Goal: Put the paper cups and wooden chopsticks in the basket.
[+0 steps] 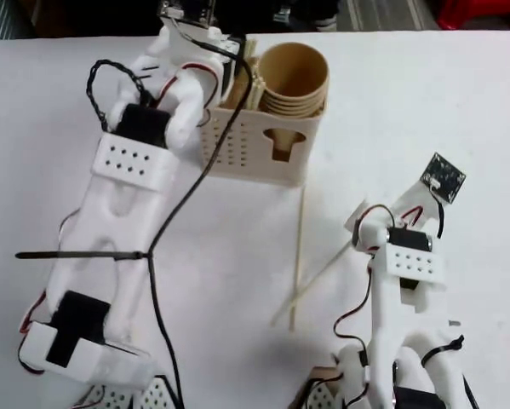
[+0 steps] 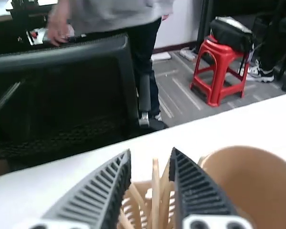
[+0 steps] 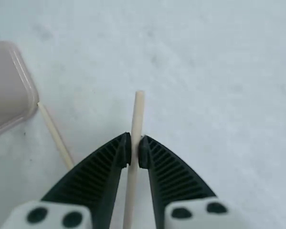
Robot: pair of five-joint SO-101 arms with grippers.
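Step in hand: clearing loose chopsticks off white table (image 1: pixel 459 102). Stack of tan paper cups (image 1: pixel 294 75) already inside white perforated plastic basket (image 1: pixel 237 145), at table's 12 o'clock. Left gripper (image 2: pixel 151 153) hovers above basket, jaws apart, pale wooden sticks (image 2: pixel 154 191) standing below. Right gripper (image 3: pixel 134 143), at basket's 5 o'clock, clamped on slim pale wooden chopstick (image 3: pixel 138 112). Second wooden chopstick (image 1: pixel 299 247) lies crossing it, at basket's 6 o'clock. Next move, likely: lift, carry toward 11 o'clock, tip end into basket clear of cups.
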